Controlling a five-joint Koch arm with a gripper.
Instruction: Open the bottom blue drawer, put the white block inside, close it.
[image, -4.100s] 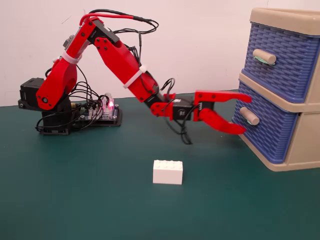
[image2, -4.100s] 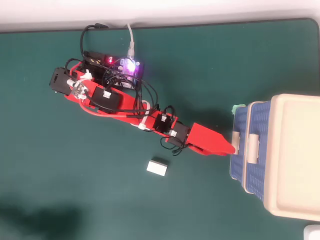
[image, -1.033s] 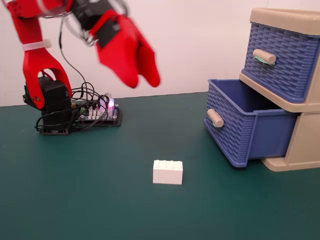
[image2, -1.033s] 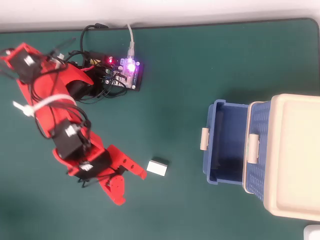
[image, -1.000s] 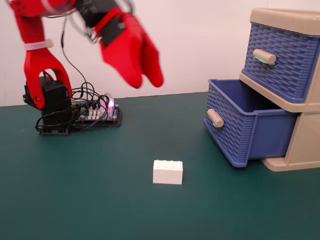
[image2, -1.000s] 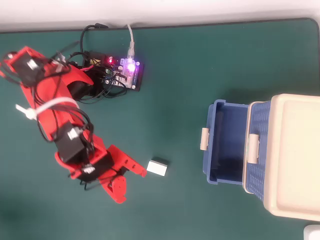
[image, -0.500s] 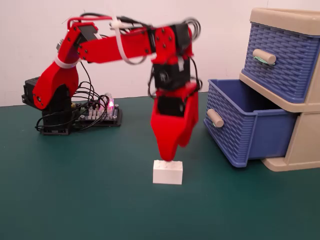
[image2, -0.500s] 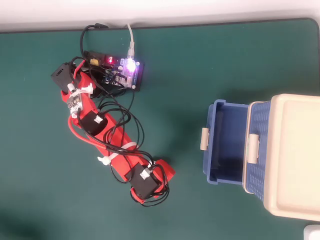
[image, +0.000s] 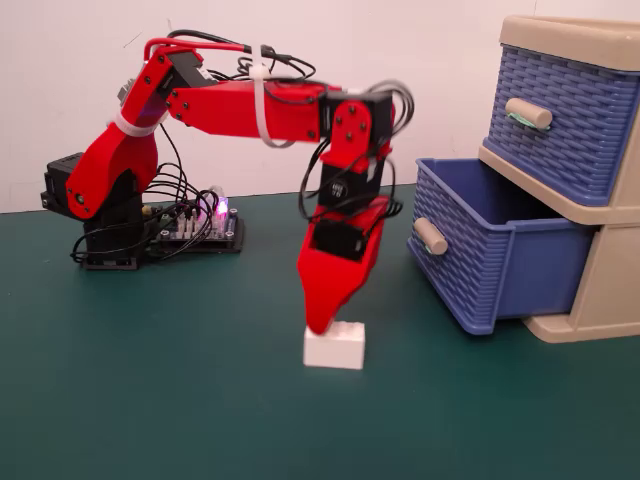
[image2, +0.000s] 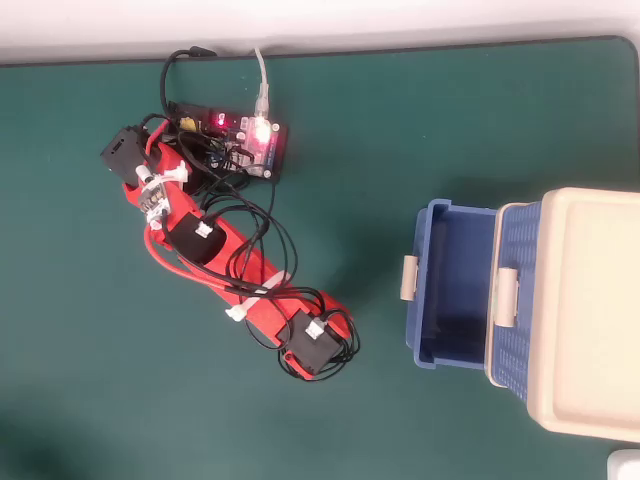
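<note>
Fixed view: gripper (image: 322, 325) points straight down, red tip touching the top of the white block (image: 335, 347). Only one red jaw tip is visible from this side, so whether the jaws are apart, together or clamped on the block cannot be told. Block sits flat on the green table (image: 150, 400), directly under the tip and extending slightly to its right in this view.

Bottom blue drawer (image: 490, 255) is pulled out of the beige cabinet (image: 610, 290), to the right of the gripper in the fixed view and well apart from it; its beige handle (image: 430, 236) faces the gripper. Interior looks empty in the overhead view (image2: 455, 285). Upper drawer (image: 565, 110) is closed.

Overhead view: arm (image2: 240, 285) covers the gripper and block; neither is visible. Control board (image2: 245, 140) with lit LEDs sits beside the arm base, far behind the gripper
</note>
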